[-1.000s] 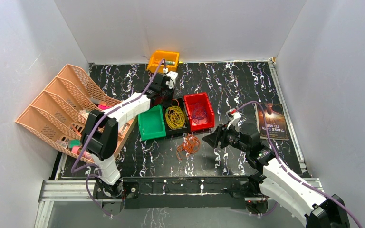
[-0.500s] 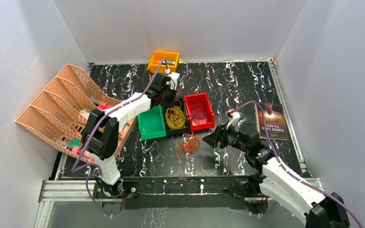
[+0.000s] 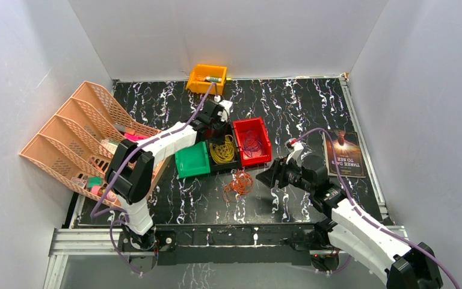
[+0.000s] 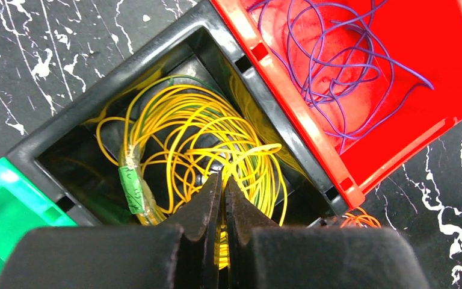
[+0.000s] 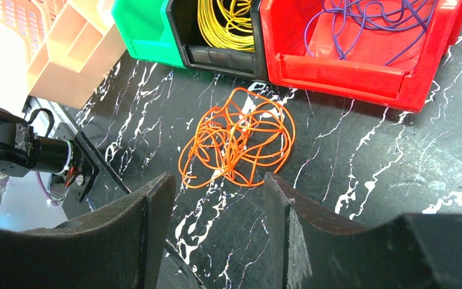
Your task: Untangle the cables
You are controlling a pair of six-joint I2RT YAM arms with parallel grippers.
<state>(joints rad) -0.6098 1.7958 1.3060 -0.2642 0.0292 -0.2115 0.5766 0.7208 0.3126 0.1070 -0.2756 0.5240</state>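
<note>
While left hand (image 4: pixel 220 179) sits pressed together, right hand (image 5: pixel 218 180) spread, orange cables (image 5: pixel 237 141) appear light and springy; take an outer loop.

Table (image 3: pixel 289 108): bins (image 3: pixel 191 158), orange cables (image 3: pixel 238 182), book (image 3: pixel 344 153)

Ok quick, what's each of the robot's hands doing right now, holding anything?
Left gripper: closed, fingers down in the yellow cables; cannot tell if a strand is caught.
Right gripper: open, empty, above the orange cables.

Row of bins (image 3: pixel 224 168) mid-table (image 3: pixel 289 108), cables (image 3: pixel 221 149) in two; loose bunch (image 3: pixel 238 183) just in front; book (image 3: pixel 344 153) at R, rack (image 3: pixel 66 138) at L.
</note>
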